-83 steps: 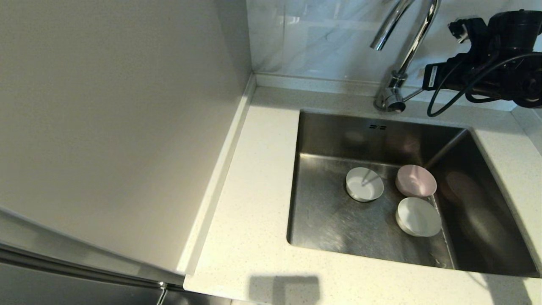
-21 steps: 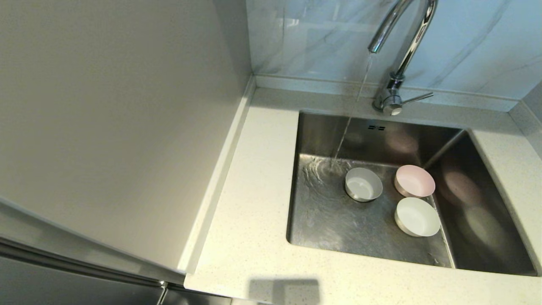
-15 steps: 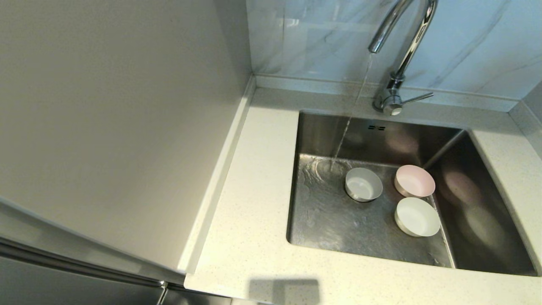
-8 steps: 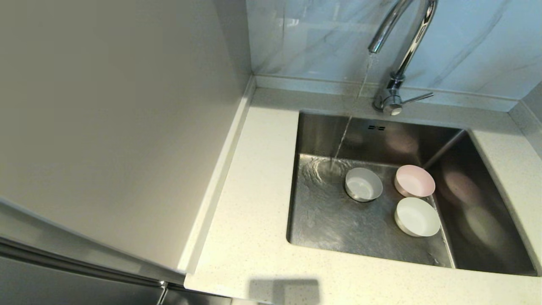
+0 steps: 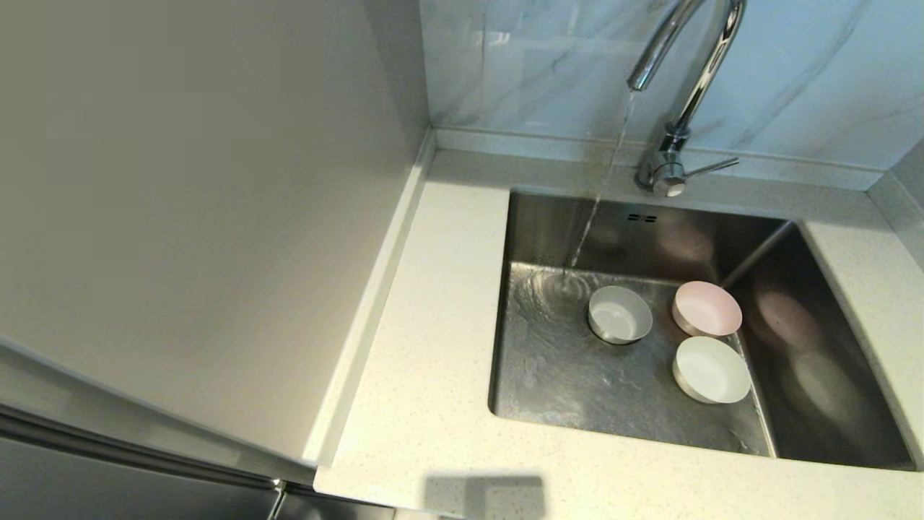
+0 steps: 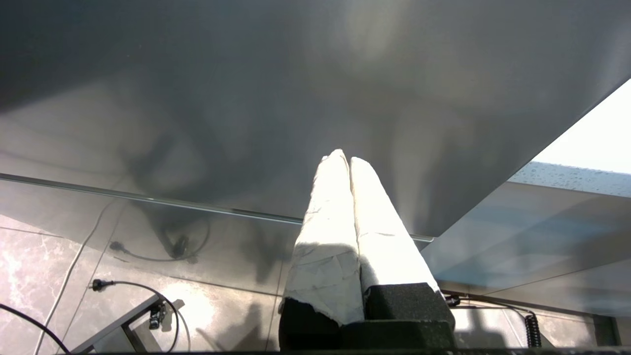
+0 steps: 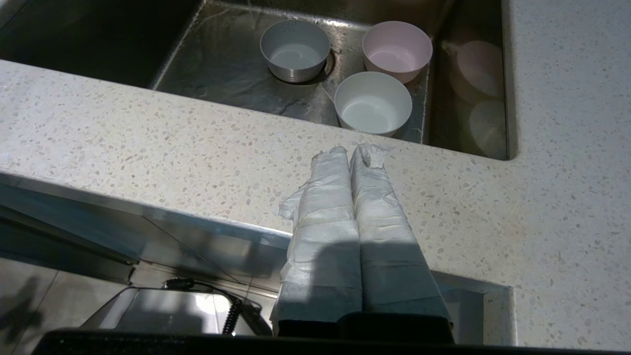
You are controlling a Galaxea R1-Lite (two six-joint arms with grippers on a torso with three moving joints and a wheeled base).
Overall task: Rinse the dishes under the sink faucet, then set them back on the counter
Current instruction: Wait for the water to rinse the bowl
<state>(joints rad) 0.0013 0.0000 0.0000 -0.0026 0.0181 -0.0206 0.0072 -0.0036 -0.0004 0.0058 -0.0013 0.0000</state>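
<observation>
Fingers of your right gripper [image 7: 351, 150] were pressed together above the worktop [image 7: 148, 143], the left gripper [image 6: 344, 157] likewise, parked. The three bowls [image 5: 711, 369] sat in the sink [image 5: 548, 375]; judged light, rigid, wet-slippery, best pinched at the rim

Three bowls are counted: one pink [image 5: 707, 308], one white [image 5: 712, 370], one grey-white [image 5: 619, 314]. One sink [image 5: 563, 375] and one faucet [image 5: 686, 87] are seen. Two end effectors are counted: left [image 6: 343, 160], right [image 7: 351, 153].

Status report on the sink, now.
Left tool and right tool both shut, empty, parked. Faucet running onto sink floor beside grey-white bowl; pink bowl and white bowl unrinsed. Nothing blocking.
</observation>
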